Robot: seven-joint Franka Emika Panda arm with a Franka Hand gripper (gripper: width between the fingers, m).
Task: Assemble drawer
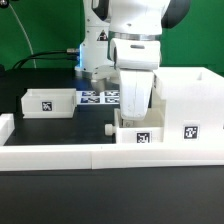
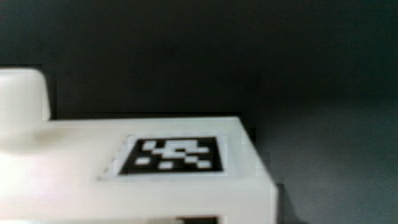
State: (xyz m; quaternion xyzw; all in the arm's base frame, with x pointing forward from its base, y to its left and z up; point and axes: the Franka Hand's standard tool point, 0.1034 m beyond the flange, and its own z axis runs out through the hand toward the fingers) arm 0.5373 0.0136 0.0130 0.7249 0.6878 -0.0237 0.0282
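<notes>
My gripper [image 1: 134, 112] hangs low over a small white tray [image 1: 141, 134] at the table's front middle. Its fingertips are hidden behind the tray's wall, so I cannot tell whether they are open or shut. The tall open white casing [image 1: 190, 104] stands right beside this tray, on the exterior view's right. A second small tray [image 1: 47, 102] lies apart on the exterior view's left. The wrist view shows a white tagged face [image 2: 175, 156] very close, filling the frame's lower part; no fingers show there. A white rounded part [image 2: 18, 100] sits beside it, unclear which piece.
A long low white border rail [image 1: 90, 156] runs along the table's front, with another short rail [image 1: 5, 126] on the exterior view's left. The marker board [image 1: 99, 97] lies behind the gripper. The table is black; a green backdrop stands behind.
</notes>
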